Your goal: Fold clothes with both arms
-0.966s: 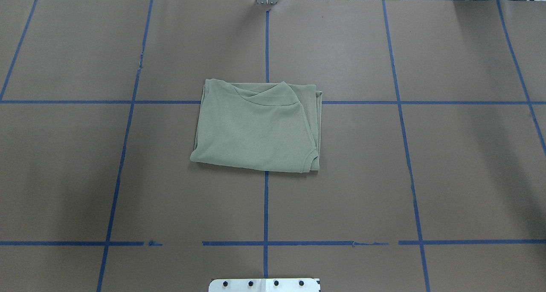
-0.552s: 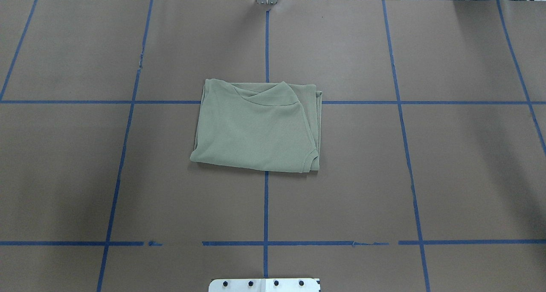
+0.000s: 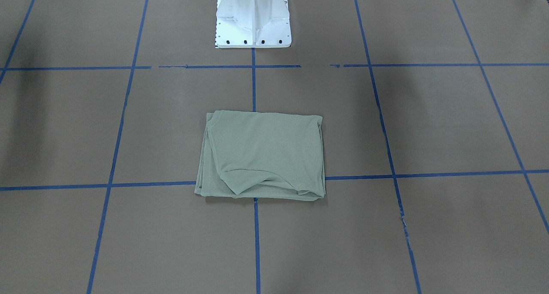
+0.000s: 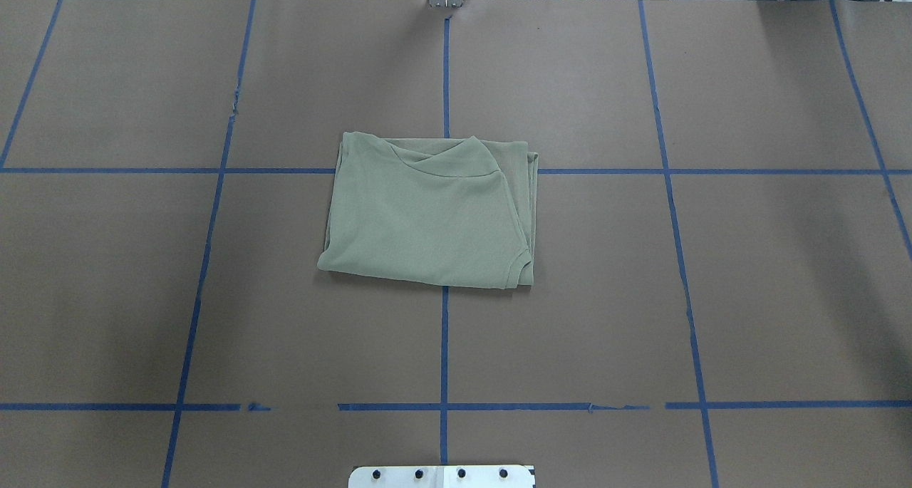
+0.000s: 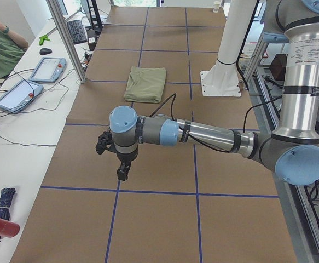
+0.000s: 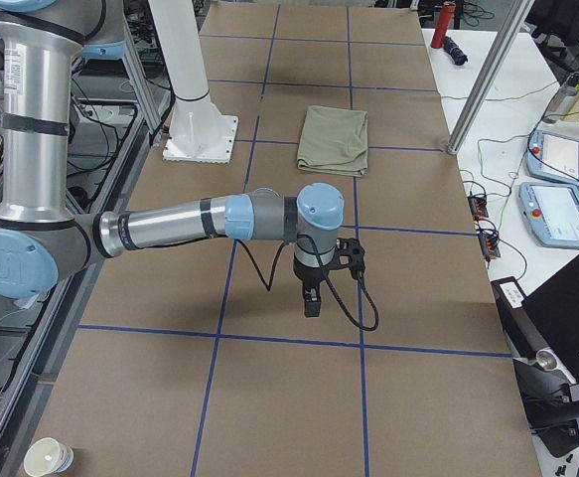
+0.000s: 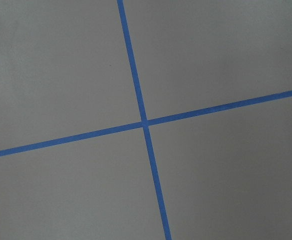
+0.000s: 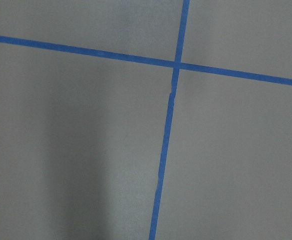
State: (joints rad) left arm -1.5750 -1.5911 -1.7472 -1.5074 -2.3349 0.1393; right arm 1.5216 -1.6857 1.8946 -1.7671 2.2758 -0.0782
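Overhead and front views show only the folded sage-green shirt (image 4: pixel 427 214) lying mid-desk (image 4: pixel 784 296). The side views alone catch the left arm (image 5: pixel 208 134) and right arm (image 6: pixel 170 224), both well apart from it. Whether their jaws are spread or pressed together cannot be told.

Looks down over the white base (image 4: pixel 442 476), steeply back from across the table (image 4: pixel 776 281), sharing the shirt (image 4: pixel 431 214) mid-frame; sights along from both ends; peers close at tape crossings (image 7: pixel 144 123) from each wrist.
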